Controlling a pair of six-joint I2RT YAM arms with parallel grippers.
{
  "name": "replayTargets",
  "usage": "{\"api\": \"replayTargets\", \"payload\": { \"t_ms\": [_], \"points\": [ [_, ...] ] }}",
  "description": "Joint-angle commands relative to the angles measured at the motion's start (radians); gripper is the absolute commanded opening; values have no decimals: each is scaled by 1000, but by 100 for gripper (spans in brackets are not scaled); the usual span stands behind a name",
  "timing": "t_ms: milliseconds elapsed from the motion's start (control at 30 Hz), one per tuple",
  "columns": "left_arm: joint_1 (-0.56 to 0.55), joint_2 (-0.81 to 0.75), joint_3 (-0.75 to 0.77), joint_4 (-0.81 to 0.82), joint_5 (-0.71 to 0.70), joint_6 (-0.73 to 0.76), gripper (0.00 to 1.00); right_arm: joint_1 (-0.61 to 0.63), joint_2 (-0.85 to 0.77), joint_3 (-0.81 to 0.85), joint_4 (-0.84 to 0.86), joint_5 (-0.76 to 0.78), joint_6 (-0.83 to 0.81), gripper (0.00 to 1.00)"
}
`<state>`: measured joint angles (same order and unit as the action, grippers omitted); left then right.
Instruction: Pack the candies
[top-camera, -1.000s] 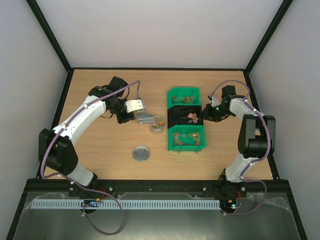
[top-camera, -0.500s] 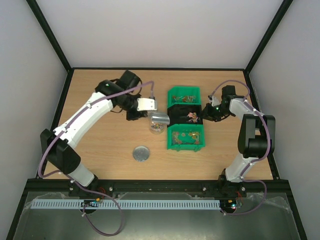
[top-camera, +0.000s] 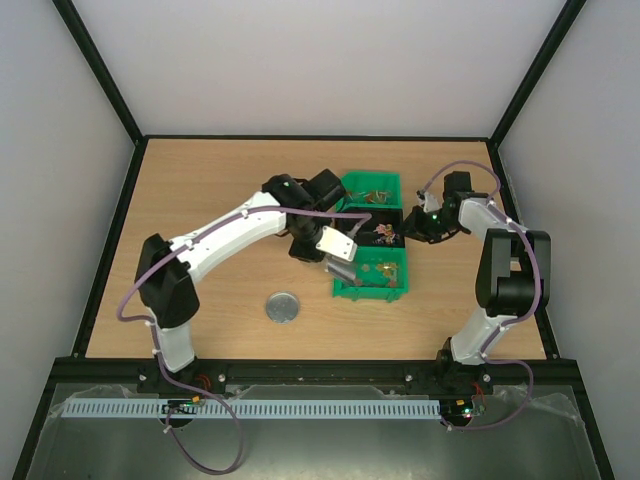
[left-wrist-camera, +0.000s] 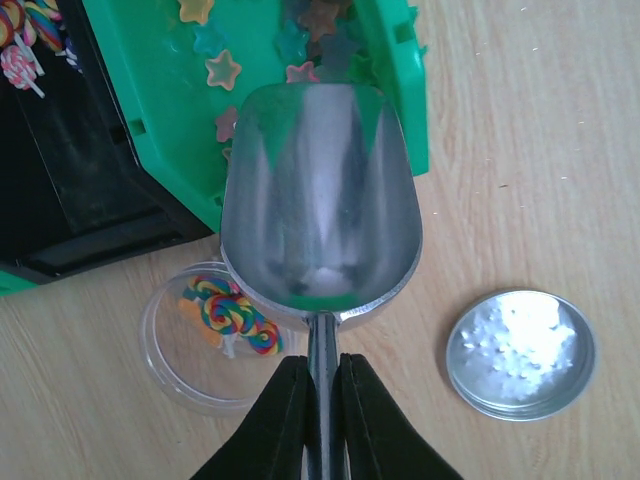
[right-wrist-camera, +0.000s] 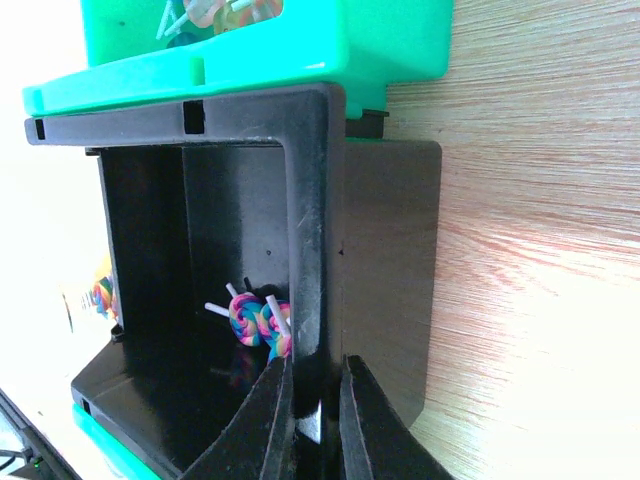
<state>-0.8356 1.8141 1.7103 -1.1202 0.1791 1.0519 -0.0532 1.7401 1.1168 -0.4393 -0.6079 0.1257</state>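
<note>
My left gripper (left-wrist-camera: 320, 368) is shut on the handle of a metal scoop (left-wrist-camera: 320, 200). The scoop's bowl looks empty and hangs over the rim of the near green bin (left-wrist-camera: 170, 110), which holds star-shaped candies (left-wrist-camera: 222, 70). Under the scoop stands a clear round container (left-wrist-camera: 175, 365) with rainbow lollipop candies (left-wrist-camera: 232, 312) in it. From above, the left gripper (top-camera: 338, 255) is at the near green bin (top-camera: 372, 290). My right gripper (right-wrist-camera: 315, 368) is shut on the side wall of the black bin (right-wrist-camera: 385, 260), beside more lollipop candies (right-wrist-camera: 258, 322).
A round silver lid (top-camera: 282, 307) lies on the table, right of the scoop in the left wrist view (left-wrist-camera: 520, 352). A far green bin (top-camera: 368, 188) stands behind the black bin (top-camera: 385, 222). The table is walled on three sides.
The left arm has swung right with the scoop, from beside the clear container to the near green bin's edge. The right arm has stayed on the black bin.
</note>
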Motion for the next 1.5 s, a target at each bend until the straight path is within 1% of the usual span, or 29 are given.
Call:
{"api": "replayTargets", "payload": {
  "t_ms": [0,133,333,467,667,867,967,1100,1167,1300,1467],
  "points": [
    [-37,59,77,-54,-94,28,2,-5,-15,-40,22,12,27,1],
    [-64,108,109,-91,-144,59,2,-4,-27,-54,32,23,43,1],
    [-88,184,157,-126,-162,47,2,7,-28,-58,40,38,70,1],
    [-89,241,172,-123,-129,24,2,17,-24,-59,42,45,83,1],
    [-84,288,155,-61,-15,-21,2,28,-17,-62,43,55,98,1],
    [-82,293,85,67,82,-90,2,36,-13,-65,44,63,103,1],
    [-74,286,44,145,160,-148,2,42,-11,-66,44,65,105,2],
    [-65,249,-50,279,213,-201,2,48,-2,-58,47,65,107,1],
    [-56,217,-130,364,255,-222,2,51,2,-53,44,65,106,1],
    [-18,164,-236,524,349,-276,2,53,7,-50,42,65,102,1],
    [48,116,-316,658,485,-354,2,53,13,-46,37,57,80,1]
  ]
}}
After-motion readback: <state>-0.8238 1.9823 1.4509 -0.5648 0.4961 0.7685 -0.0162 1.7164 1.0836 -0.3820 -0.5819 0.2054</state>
